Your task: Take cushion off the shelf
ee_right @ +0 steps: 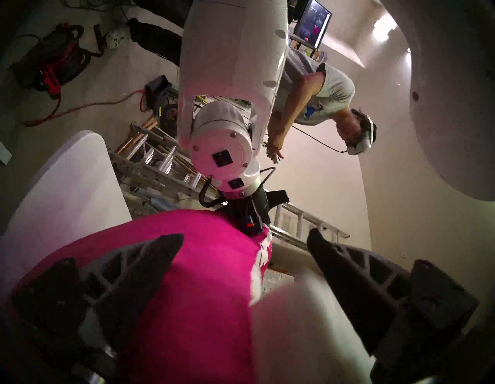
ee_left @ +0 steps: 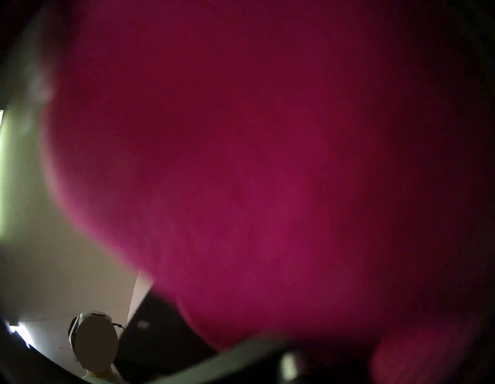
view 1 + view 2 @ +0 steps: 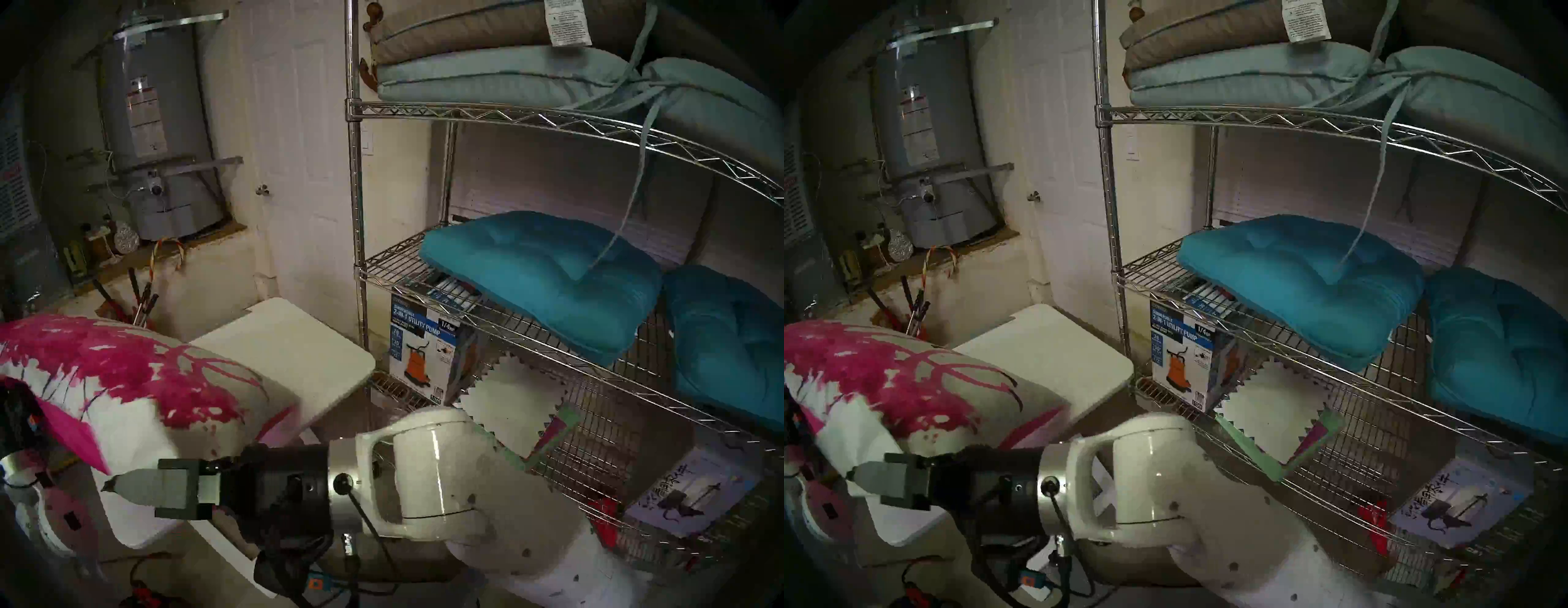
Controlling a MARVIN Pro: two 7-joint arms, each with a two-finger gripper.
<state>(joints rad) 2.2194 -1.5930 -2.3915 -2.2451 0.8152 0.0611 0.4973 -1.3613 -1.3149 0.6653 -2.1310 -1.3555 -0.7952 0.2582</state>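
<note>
The cushion (image 3: 127, 382), white with magenta splashes and a magenta back, lies tilted at the lower left, off the shelf (image 3: 488, 112) and over a small white table (image 3: 297, 339). My right gripper (image 3: 110, 488) points left at the cushion's lower edge. In the right wrist view its jaws stand apart, and the cushion's magenta back (image 1: 209, 281) lies under and between the fingers (image 1: 150, 257). My left gripper (image 1: 254, 217) sits at the cushion's far corner, shut on the cloth. Magenta cushion fabric (image 2: 267, 161) fills the left wrist view.
Two teal seat cushions (image 3: 543, 280) lie on the rack's middle tier, flat pale pads (image 3: 488, 76) on the top one. A pump box (image 3: 424, 352) stands below. A water heater (image 3: 157, 127) is at the back left. A person in a headset (image 1: 334, 107) and a ladder (image 1: 160, 161) are beyond.
</note>
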